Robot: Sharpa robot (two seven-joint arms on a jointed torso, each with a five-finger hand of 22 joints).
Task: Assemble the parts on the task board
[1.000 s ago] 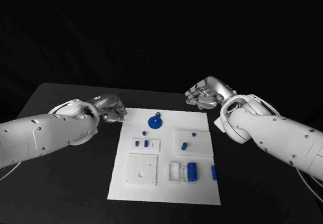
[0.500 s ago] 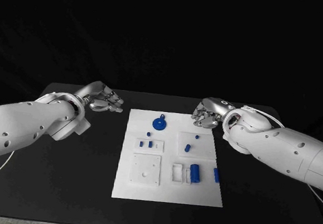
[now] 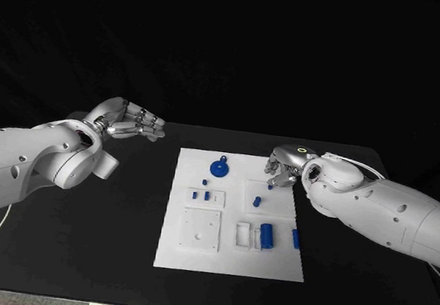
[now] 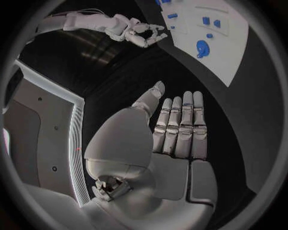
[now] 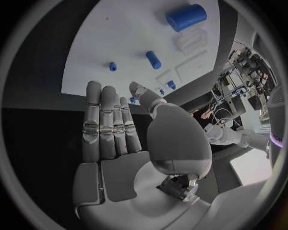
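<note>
The left hand (image 3: 127, 119) hung over the far left corner of the table (image 3: 76, 232), well off the board (image 3: 271, 263). From its own wrist camera the left hand (image 4: 177, 125) was flat and open, fingers straight and side by side, thumb out to the side, nothing in it.

The board sat about mid-table, long way running front to back. Near its far edge lay a round blue disc (image 3: 218, 168) with a little tab pointing at the far edge. Closer in on the left side were 2 tiny blue pegs (image 3: 199, 194) in a small raised white block, with a third just beyond it. Below that, a bigger white square plate (image 3: 199, 231) with a hole in it, toward the near left corner. To the right of the pegs was another raised white square with a short blue pin (image 3: 256, 201) on it. Nearer the front edge stood a clear-ish white frame (image 3: 243, 235), a chunky blue cylinder (image 3: 266, 234) just beside it, and a thin blue bar (image 3: 295, 238) near the right edge.

The right hand (image 3: 285, 166) hovered at the board's far right corner, just above or beside a small blue bit there; I couldn't tell if it was touching. From the right wrist camera the right hand (image 5: 114, 125) was open too, fingers straight and together, thumb apart, holding nothing. That view also caught the cylinder (image 5: 186, 17), the pin (image 5: 153, 60) and a small stud (image 5: 113, 66) on the board (image 5: 108, 38) past the fingertips.
</note>
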